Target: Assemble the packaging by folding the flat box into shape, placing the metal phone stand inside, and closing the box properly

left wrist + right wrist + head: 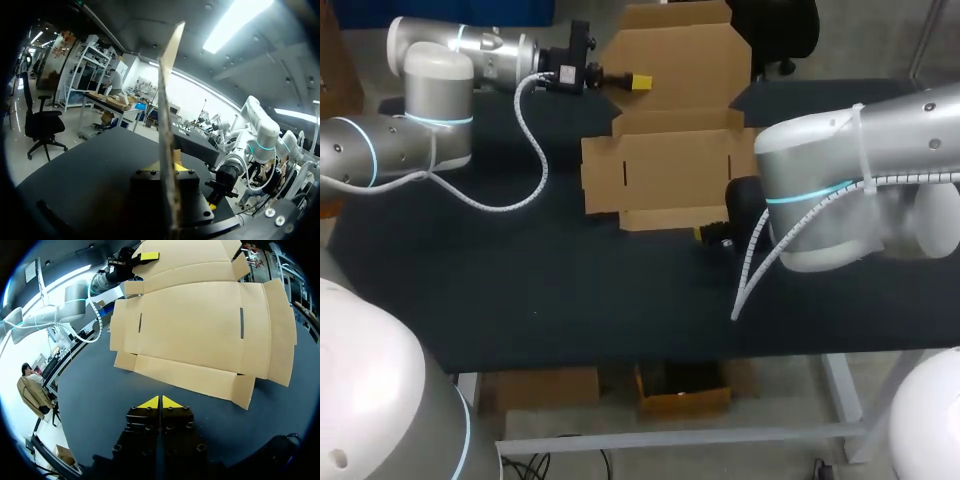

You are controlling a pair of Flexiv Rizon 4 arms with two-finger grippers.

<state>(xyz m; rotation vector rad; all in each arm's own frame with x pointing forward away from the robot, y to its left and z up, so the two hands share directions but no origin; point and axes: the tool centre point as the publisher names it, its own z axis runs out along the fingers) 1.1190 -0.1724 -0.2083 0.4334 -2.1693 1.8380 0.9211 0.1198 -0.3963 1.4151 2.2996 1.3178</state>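
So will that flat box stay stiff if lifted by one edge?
Probably folds at its creases: the flat box is a thin scored sheet. Likely light, and gripped at one edge by the left gripper, the rest may sag.

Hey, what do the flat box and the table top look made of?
The flat box: likely cardboard, matte brown, with creased fold lines, cut slots and a thin raw edge. The table top: dark matte covering, perhaps fabric or rubber; no glare, material unclear.
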